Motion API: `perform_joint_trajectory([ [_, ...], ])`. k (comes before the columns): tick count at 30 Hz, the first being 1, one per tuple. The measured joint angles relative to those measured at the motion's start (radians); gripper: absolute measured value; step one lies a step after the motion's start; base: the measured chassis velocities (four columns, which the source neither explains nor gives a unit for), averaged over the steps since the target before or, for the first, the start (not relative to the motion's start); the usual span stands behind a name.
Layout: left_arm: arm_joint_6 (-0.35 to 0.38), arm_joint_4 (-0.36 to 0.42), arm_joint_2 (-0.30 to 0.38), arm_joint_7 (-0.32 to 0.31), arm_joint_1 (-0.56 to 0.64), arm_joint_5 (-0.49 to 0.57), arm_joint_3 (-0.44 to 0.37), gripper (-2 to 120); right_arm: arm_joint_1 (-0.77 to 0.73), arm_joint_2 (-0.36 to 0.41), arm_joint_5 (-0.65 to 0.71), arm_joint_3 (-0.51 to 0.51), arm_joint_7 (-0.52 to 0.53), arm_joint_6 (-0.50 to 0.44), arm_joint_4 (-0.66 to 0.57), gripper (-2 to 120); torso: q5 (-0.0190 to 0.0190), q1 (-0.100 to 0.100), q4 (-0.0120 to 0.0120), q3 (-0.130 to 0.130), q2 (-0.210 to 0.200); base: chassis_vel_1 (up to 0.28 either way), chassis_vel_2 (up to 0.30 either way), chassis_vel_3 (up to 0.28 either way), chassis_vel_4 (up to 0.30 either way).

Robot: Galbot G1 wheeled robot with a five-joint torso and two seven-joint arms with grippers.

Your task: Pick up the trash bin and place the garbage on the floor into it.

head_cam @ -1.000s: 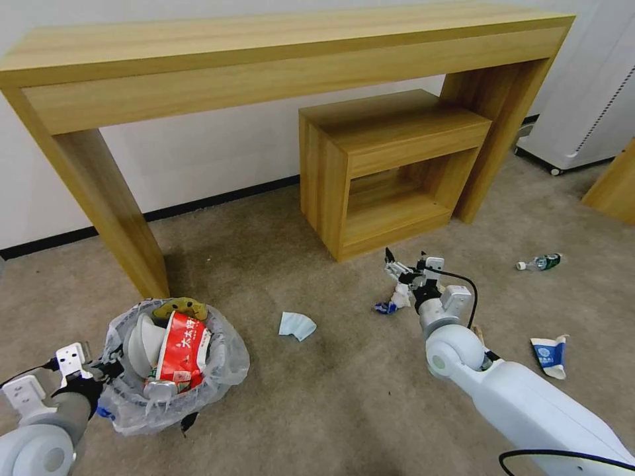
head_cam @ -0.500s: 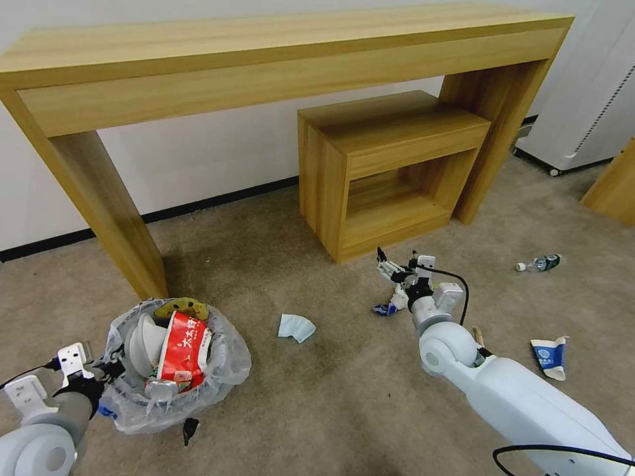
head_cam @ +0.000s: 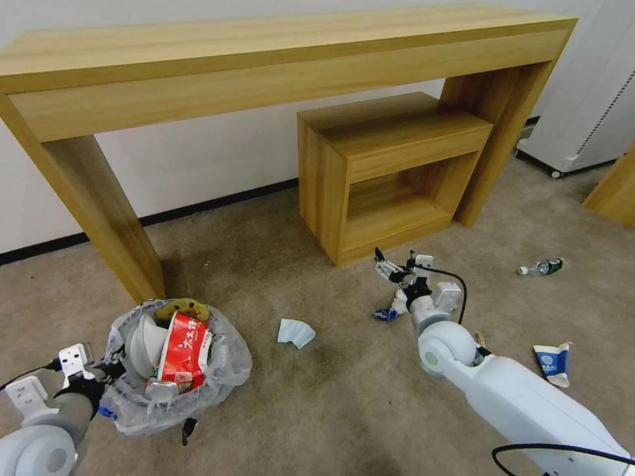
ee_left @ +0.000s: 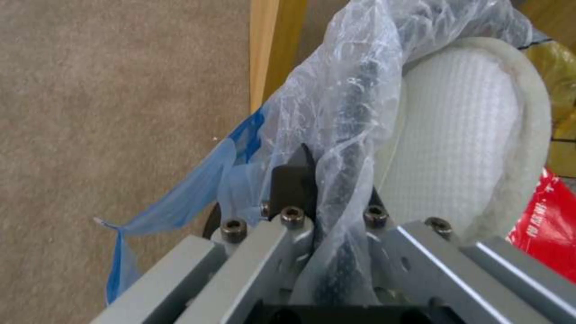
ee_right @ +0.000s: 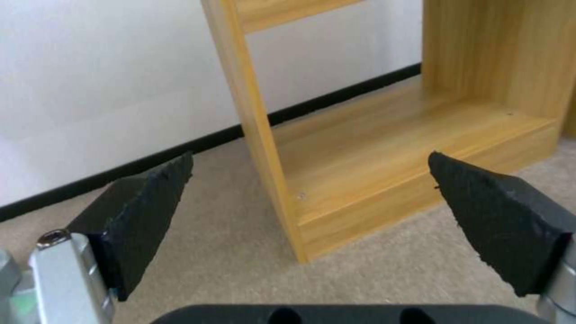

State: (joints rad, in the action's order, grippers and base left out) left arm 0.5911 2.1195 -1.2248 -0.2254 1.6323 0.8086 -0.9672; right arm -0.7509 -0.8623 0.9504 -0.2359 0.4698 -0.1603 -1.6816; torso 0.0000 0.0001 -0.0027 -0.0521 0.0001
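Observation:
The trash bin [head_cam: 218, 370], lined with a clear crinkly bag, stands on the floor [head_cam: 331, 416] at the lower left. It holds a white slipper [head_cam: 142, 344], a red wrapper [head_cam: 185, 347] and a can. My left gripper [head_cam: 109, 369] is shut on the bin's rim [ee_left: 345, 135], with the bag pinched between its fingers. My right gripper [head_cam: 395, 263] hangs open over a crumpled white and blue scrap [head_cam: 393, 307]. In the right wrist view the open gripper [ee_right: 311, 157] faces the low shelf.
More garbage lies on the carpet: a pale blue folded paper [head_cam: 296, 332], a small clear bottle [head_cam: 542, 267], a blue-white carton [head_cam: 552, 363] and a wooden stick [head_cam: 477, 338]. A long wooden table [head_cam: 264, 59] and a low wooden shelf [head_cam: 390, 158] stand against the wall.
My right gripper has drifted a little to the left and farther out, still open. The head view has shifted slightly. The left gripper keeps its hold on the bin.

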Motion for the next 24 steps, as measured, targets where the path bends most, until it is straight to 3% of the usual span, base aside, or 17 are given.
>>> perform_joint_trajectory([
  [6,-0.001,-0.008,0.000,0.000,-0.008,-0.006,0.012,1,0.011,-0.006,0.096,-0.002,-0.075,0.008,0.016,100,0.0000,0.000,0.0001,0.000,0.000,-0.040,0.054,0.050,-0.042],
  [9,-0.002,-0.023,0.003,0.000,-0.022,-0.012,0.033,1,0.011,-0.012,0.277,-0.014,-0.169,0.005,0.027,100,-0.0001,0.000,-0.0003,0.000,0.000,0.000,0.000,0.000,0.000],
  [10,-0.002,-0.023,0.003,0.000,-0.022,-0.012,0.033,1,0.011,-0.012,0.277,-0.014,-0.169,0.005,0.027,100,-0.0001,0.000,-0.0003,0.000,0.000,0.000,0.000,0.000,0.000],
  [12,-0.003,-0.030,0.002,0.000,-0.024,-0.018,0.040,1,0.011,-0.022,0.432,-0.033,-0.203,0.006,0.025,100,0.0002,0.000,-0.0002,0.000,0.000,0.000,0.000,0.000,0.000],
  [17,-0.005,-0.036,0.004,0.000,-0.032,-0.020,0.048,1,-0.024,-0.038,0.553,-0.067,-0.192,0.023,0.018,100,0.0002,0.000,0.0001,0.000,0.000,0.000,0.000,0.000,0.000],
  [24,-0.008,-0.040,-0.001,0.001,-0.028,-0.023,0.045,1,-0.088,-0.090,0.622,-0.076,-0.154,0.047,0.072,100,0.0001,0.000,-0.0001,0.000,0.000,0.000,0.000,0.000,0.000],
])
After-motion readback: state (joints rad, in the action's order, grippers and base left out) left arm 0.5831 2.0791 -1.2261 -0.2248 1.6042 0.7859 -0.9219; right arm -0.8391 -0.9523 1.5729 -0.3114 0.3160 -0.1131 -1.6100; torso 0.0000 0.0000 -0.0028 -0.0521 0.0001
